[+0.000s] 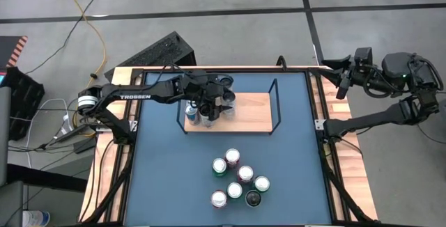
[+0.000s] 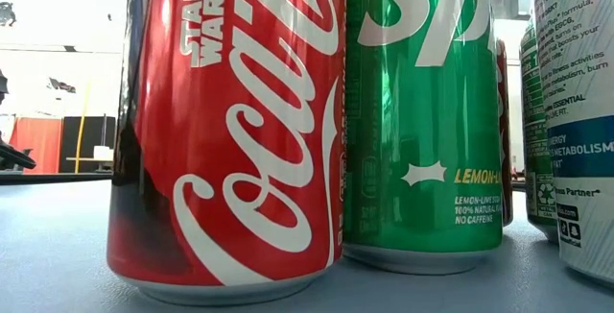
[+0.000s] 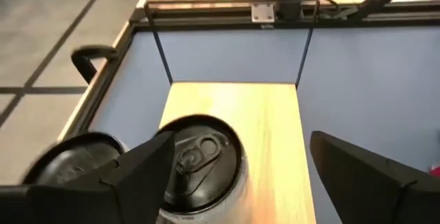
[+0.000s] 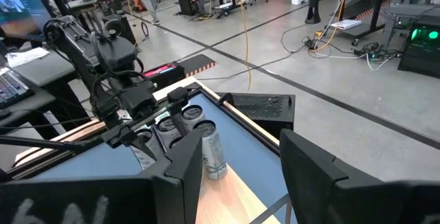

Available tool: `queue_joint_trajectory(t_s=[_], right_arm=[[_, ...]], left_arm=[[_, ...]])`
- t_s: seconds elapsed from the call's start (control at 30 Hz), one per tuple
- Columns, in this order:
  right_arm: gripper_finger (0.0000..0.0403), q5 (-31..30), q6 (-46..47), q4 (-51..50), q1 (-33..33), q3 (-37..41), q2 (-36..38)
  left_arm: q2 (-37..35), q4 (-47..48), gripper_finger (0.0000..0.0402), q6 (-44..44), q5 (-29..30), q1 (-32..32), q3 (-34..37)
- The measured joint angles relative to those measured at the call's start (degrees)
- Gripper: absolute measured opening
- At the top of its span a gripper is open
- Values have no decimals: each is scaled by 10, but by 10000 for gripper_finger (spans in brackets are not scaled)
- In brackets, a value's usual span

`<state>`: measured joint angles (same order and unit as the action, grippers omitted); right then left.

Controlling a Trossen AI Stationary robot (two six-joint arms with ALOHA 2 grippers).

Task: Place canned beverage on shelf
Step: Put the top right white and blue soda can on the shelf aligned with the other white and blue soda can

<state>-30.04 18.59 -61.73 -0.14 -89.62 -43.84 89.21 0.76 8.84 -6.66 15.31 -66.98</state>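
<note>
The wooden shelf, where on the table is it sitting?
In the high view the shelf lies at the blue table's far middle, under the left hand, beyond the cluster of cans.

From overhead we look straight down on the whole table point(image 1: 160, 164). Low cam sits at tabletop height, v. close to the loose cans point(image 2: 230, 131), facing the room behind. Left wrist cam looks down along the shelf point(image 3: 268, 135) from close. Right wrist cam looks across from off the table edge; both wrist cams & overhead share the shelf
</note>
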Motion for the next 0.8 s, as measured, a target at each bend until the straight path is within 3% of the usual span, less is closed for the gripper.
queue_joint_trajectory(t_s=[0.43, 0.8], right_arm=[[175, 15, 0, 0, 0, 0, -11], [175, 15, -54, -2, 0, 0, -197]], left_arm=[[-17, -11, 315, -35, -14, -6, 0], [-98, 80, 315, -14, 56, -47, -117]])
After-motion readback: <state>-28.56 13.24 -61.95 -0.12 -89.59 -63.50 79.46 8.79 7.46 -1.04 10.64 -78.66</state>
